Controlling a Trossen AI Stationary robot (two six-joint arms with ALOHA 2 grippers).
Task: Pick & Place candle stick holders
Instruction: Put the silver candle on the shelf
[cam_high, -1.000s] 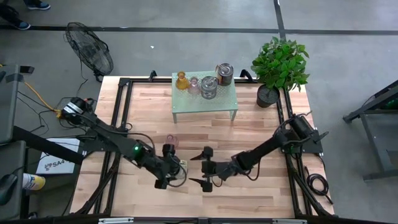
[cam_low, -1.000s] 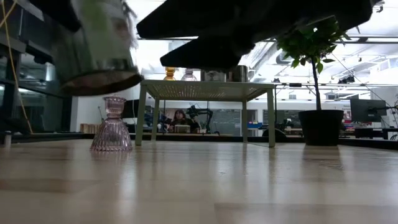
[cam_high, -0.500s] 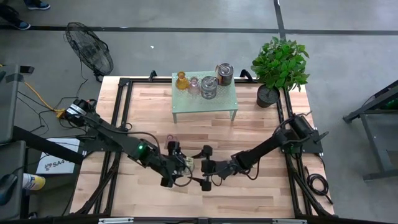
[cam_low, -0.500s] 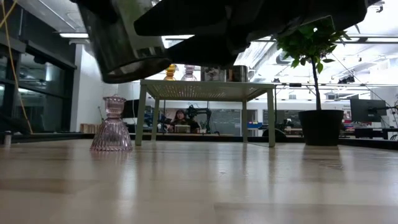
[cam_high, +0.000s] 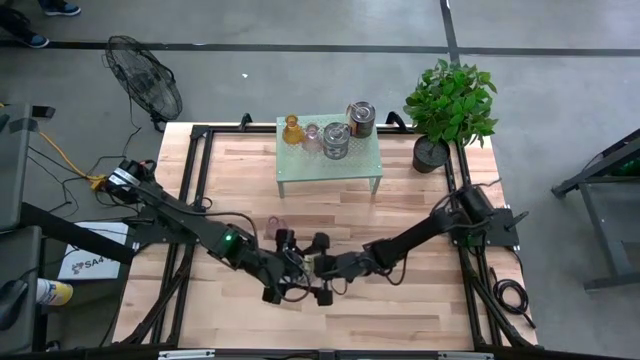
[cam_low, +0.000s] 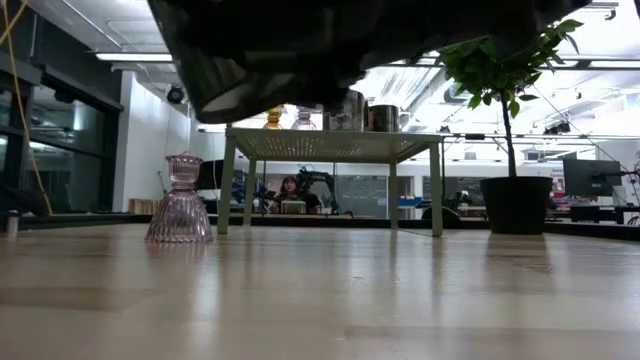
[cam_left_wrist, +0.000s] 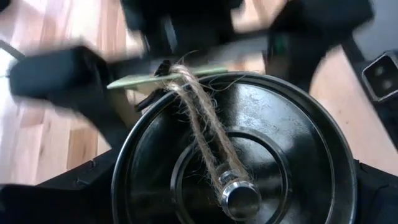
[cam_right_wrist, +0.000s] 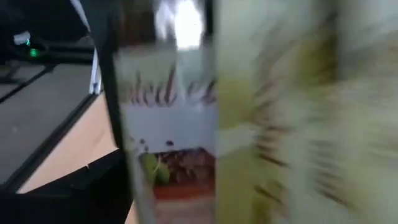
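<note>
Left gripper (cam_high: 283, 266) clamps a metal tin (cam_high: 300, 266) above the counter (cam_high: 400, 310) in the high view, with right gripper (cam_high: 322, 270) spread wide around it. Low view: a pink holder (cam_low: 180, 202) stands on the wood, others on the green stand (cam_low: 335, 145). Left wrist view: the tin's lid (cam_left_wrist: 239, 162), twine-wrapped. Releasing before the right closes would likely drop it.

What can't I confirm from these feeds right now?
- Whether the right gripper touches the tin held by the left gripper: in the high view the arms overlap.
- Tin's label: blurred in the right wrist view.
- Tin's height above the table: cropped in the low view.
</note>
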